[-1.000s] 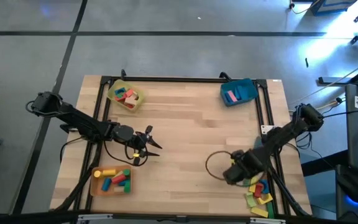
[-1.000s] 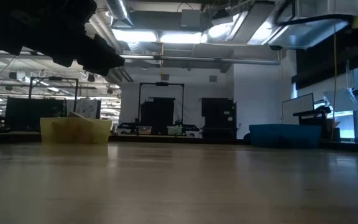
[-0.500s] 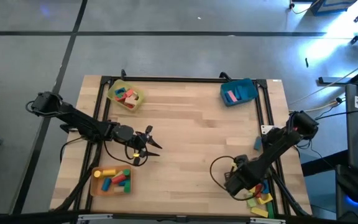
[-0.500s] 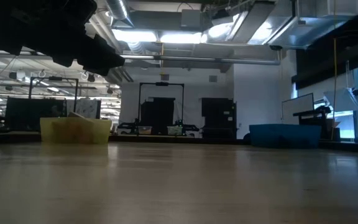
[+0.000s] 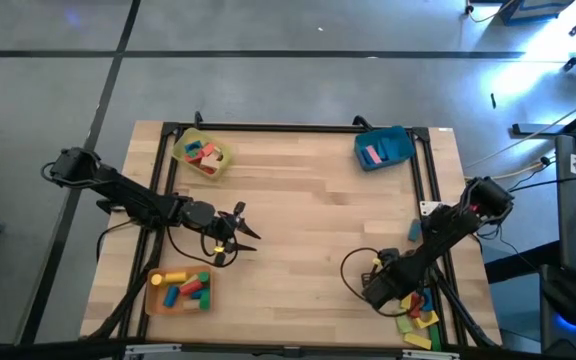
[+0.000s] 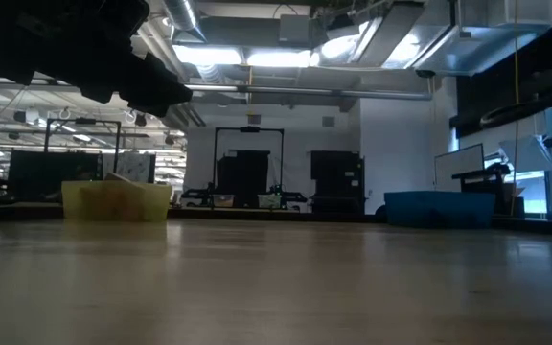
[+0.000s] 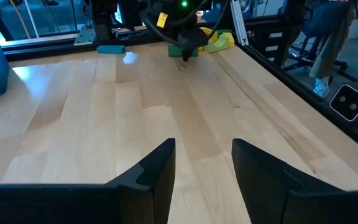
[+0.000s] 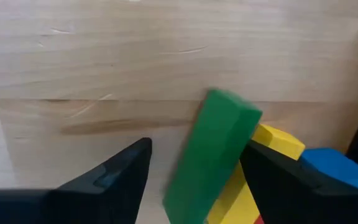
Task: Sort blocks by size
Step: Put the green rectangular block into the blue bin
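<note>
right gripper (image 5: pixel 383 290) sits low at the table's near right corner, fingers spread with a green block (image 8: pixel 210 158) tilted between them (touching or free, can't tell). loose blocks (image 5: pixel 416 312) beside it: yellow, blue, red, green, matte, hard-edged. left gripper (image 7: pixel 201 174) hovers mid-left, fingers apart, empty. 3 trays hold sorted blocks: yellow tray (image 5: pixel 181 147), blue tray (image 5: pixel 398 143), orange tray (image 5: pixel 155 298).

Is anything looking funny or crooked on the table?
Yes. The long green block between the right pincer's open fingers leans tilted instead of lying flat, propped against a yellow block in the loose pile at the table's near right corner. A small teal block also lies alone by the right edge, outside any tray.
</note>
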